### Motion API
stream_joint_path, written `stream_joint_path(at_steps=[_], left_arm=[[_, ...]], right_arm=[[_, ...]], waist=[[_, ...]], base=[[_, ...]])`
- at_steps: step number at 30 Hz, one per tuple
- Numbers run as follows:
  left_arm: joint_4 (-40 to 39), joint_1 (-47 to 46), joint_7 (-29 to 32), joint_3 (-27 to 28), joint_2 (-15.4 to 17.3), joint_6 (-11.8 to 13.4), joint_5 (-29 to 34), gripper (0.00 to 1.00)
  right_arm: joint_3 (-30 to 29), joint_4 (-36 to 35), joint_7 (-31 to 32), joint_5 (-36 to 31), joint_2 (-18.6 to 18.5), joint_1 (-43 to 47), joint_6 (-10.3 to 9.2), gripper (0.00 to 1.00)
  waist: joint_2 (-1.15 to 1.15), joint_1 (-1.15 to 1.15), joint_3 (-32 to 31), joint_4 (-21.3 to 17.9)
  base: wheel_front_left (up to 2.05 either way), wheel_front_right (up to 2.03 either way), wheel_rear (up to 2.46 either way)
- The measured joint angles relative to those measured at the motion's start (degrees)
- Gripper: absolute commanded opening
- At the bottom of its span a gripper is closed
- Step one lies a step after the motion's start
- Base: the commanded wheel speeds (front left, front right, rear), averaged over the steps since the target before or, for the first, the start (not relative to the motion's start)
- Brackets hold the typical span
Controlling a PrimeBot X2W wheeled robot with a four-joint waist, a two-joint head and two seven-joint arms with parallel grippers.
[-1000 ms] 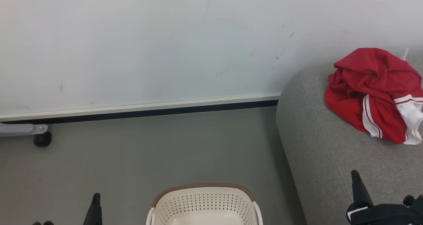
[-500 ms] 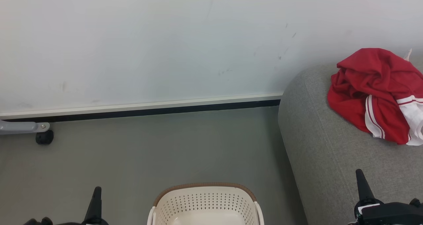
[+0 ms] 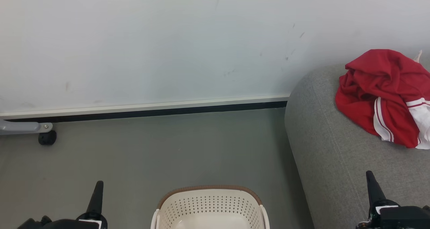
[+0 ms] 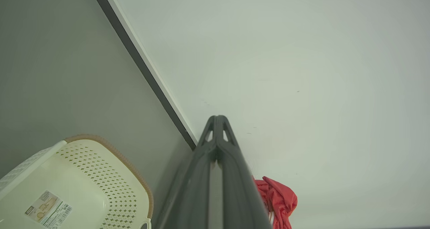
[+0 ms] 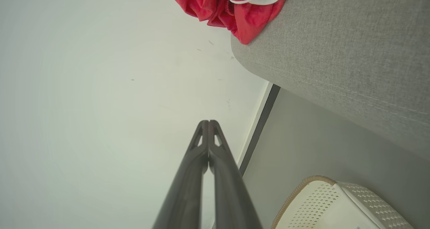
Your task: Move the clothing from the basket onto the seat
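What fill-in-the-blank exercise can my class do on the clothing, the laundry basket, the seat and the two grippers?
1. The crumpled clothing on the grey seat is ____ with white panels.
2. In the head view, the cream-white laundry basket stands to the ____ of the seat.
3. The left gripper and the right gripper both have their fingers ____.
Missing words: red; left; shut.

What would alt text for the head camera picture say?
Crumpled red-and-white clothing lies on a grey sofa seat at right; a cream perforated laundry basket stands on the floor beside it. The shut left pincer and right pincer point up from the bottom corners.
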Motion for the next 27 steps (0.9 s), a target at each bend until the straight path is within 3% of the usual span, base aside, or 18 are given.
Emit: stream_joint_path(at_steps=[18, 27], left_arm=[[2.02, -3.12, 3.34, 2.03, -1.0, -2.53, -11.87, 0.0], [2.05, -3.6, 3.48, 2.12, -1.04, -2.54, -12.8, 0.0]], right_arm=[[-3.97, 1.77, 3.31, 12.7, 1.19, -1.43, 2.49, 0.0], [-4.08, 1.91, 3.46, 12.9, 1.27, -1.85, 2.5, 0.0]], waist=[[0.0, 0.0, 0.2, 0.59], [0.0, 0.0, 0.21, 0.59]], base=[[0.0, 0.0, 0.0], [0.0, 0.0, 0.0]])
